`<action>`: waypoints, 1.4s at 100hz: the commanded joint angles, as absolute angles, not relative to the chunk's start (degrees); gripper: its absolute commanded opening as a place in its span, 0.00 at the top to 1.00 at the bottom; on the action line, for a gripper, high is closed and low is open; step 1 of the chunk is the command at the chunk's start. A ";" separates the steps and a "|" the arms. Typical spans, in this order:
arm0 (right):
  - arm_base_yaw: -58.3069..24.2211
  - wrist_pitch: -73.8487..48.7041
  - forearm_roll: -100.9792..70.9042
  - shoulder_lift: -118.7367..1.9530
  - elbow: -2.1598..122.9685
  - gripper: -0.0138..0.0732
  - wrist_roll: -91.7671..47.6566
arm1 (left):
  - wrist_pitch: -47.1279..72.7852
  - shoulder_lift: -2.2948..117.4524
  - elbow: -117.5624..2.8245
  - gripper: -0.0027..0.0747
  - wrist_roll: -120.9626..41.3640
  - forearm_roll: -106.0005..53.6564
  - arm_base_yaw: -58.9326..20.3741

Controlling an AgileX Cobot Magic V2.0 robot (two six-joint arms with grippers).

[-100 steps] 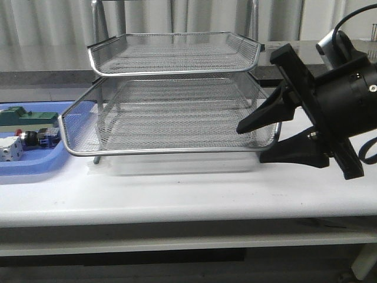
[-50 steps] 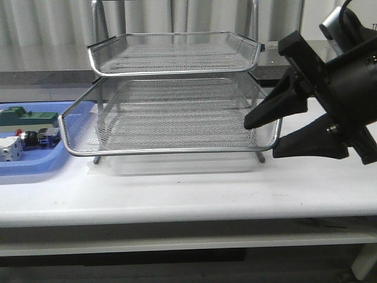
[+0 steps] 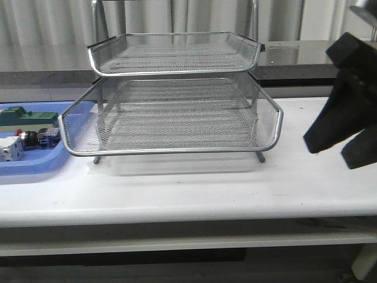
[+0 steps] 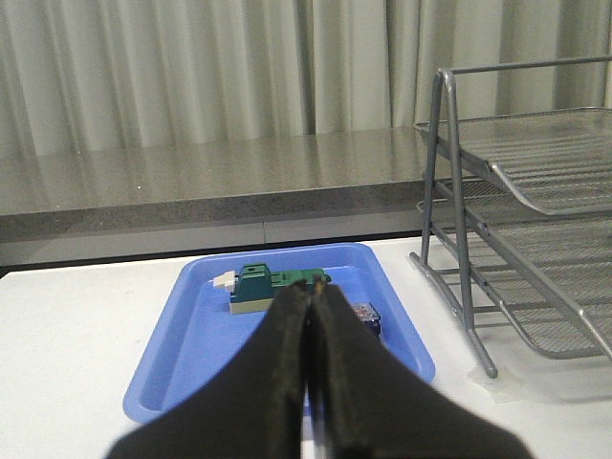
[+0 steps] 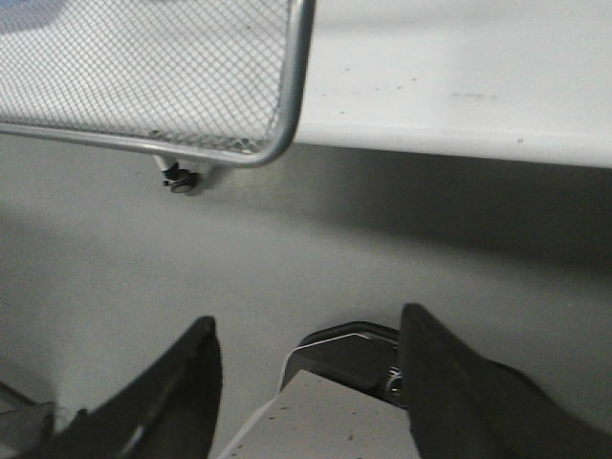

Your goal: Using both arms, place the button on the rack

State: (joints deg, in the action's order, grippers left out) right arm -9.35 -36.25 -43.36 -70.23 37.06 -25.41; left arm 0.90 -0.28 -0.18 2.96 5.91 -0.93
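The button (image 3: 36,139), with a red cap, black middle and blue end, lies in the blue tray (image 3: 35,162) at the far left. In the left wrist view only its blue end (image 4: 366,318) shows beside my finger. The silver wire-mesh rack (image 3: 177,112) stands mid-table, with its bottom tray slid forward; it also shows in the left wrist view (image 4: 535,220). My left gripper (image 4: 313,289) is shut and empty, held up in front of the blue tray. My right gripper (image 3: 330,154) is open and empty, to the right of the rack and apart from it. In the right wrist view, my right gripper (image 5: 306,335) points below the rack tray's corner (image 5: 277,143).
A green block (image 3: 26,117) and a white cube (image 3: 9,150) share the blue tray with the button. In the left wrist view the green block (image 4: 263,287) shows beyond my fingertips. The white table's front edge (image 3: 177,215) runs below the rack. A grey ledge and curtains lie behind.
My right gripper has drawn back to the right, away from the bottom tray's right front corner. The rack and the tray's contents have not moved.
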 commanded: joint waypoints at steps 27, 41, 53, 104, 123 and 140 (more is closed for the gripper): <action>-9.15 -38.21 -20.07 -50.26 38.16 0.35 -7.77 | -3.62 -2.07 2.97 0.99 3.68 5.31 -0.87; -9.15 -40.96 -12.04 -43.00 38.22 0.36 -2.46 | -3.62 -2.07 2.97 0.99 3.68 5.31 -0.87; -9.15 -44.64 -4.82 -37.55 38.56 0.41 2.45 | -3.62 -2.07 2.97 0.99 3.68 5.31 -0.87; -9.15 -52.95 4.53 -28.10 39.46 0.55 8.64 | -3.62 -2.07 2.97 0.99 3.68 5.31 -0.87; -9.15 -52.90 4.53 -28.10 39.46 0.82 8.64 | -3.62 -2.07 2.97 0.99 3.68 5.31 -0.87; -9.15 -52.79 4.53 -28.10 39.46 0.92 8.64 | -3.62 -2.07 2.97 0.99 3.68 5.31 -0.87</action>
State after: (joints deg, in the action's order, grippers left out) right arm -9.35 -55.88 3.72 -27.91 37.56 8.61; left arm 0.90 -0.28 -0.18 2.96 5.91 -0.93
